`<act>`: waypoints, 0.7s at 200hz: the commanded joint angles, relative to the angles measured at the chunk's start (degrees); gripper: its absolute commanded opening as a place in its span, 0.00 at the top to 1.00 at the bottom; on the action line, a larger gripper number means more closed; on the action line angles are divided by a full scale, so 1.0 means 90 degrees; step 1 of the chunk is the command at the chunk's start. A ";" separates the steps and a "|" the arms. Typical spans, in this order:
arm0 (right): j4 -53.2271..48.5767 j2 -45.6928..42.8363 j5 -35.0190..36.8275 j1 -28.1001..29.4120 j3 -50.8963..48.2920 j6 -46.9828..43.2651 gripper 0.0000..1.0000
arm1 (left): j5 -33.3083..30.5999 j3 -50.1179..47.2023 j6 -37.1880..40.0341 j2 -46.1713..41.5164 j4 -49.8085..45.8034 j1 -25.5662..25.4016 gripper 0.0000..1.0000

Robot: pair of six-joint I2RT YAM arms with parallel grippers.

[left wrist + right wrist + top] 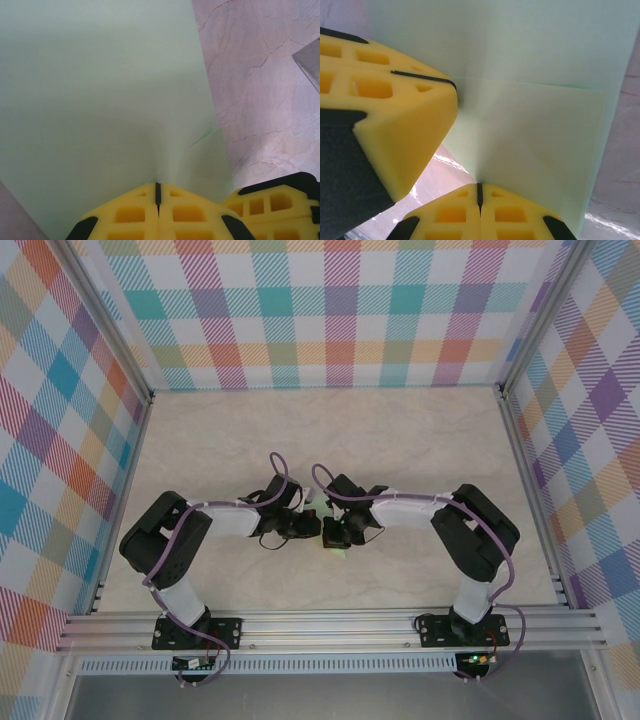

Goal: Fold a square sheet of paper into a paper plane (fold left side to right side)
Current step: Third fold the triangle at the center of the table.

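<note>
The left gripper point(291, 526) sits at the middle of the table point(420, 440), its yellow foam fingers point(130, 215) pressed together with the edge of the square sheet of paper point(100, 100) pinched in the seam between them. From that wrist the pale green sheet spreads away from the fingertips, and a faint short stretch of a flap's edge shows near its right-hand edge.

The paper is thin and very light, and limp enough to sag or buckle where it is unsupported. It would tear or take a stray crease if the two arms pulled apart. The judgement is that it is best held by shallow pinches on an edge, as it is now, with the flat middle left free for creasing.

From above, only slivers of green show between the wrists. In the right wrist view a flap lies doubled over the layer behind, its free edge running across the picture. There is no pointed nose yet, so which way the plane will point, and its long axis, cannot be told.

The right gripper point(341, 531) meets the left one almost nose to nose. Its jaws are likewise fully closed, nipping the sheet's near edge just beside the left gripper's fingers.
</note>
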 commanded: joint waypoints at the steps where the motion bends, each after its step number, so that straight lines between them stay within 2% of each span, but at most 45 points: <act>1: -0.0146 0.0113 0.0178 0.0018 0.0080 0.0026 1.00 | -0.0347 -0.0008 0.0150 0.0134 -0.0388 -0.0059 1.00; 51: -0.0548 -0.0074 0.0344 -0.0034 -0.0302 0.0142 1.00 | -0.0432 -0.0006 0.0219 0.0105 -0.0483 -0.0058 1.00; 140: -0.0848 -0.1106 0.0538 -0.0233 -0.1587 0.0235 1.00 | -0.0579 0.0053 0.0278 0.0073 -0.0588 -0.0059 1.00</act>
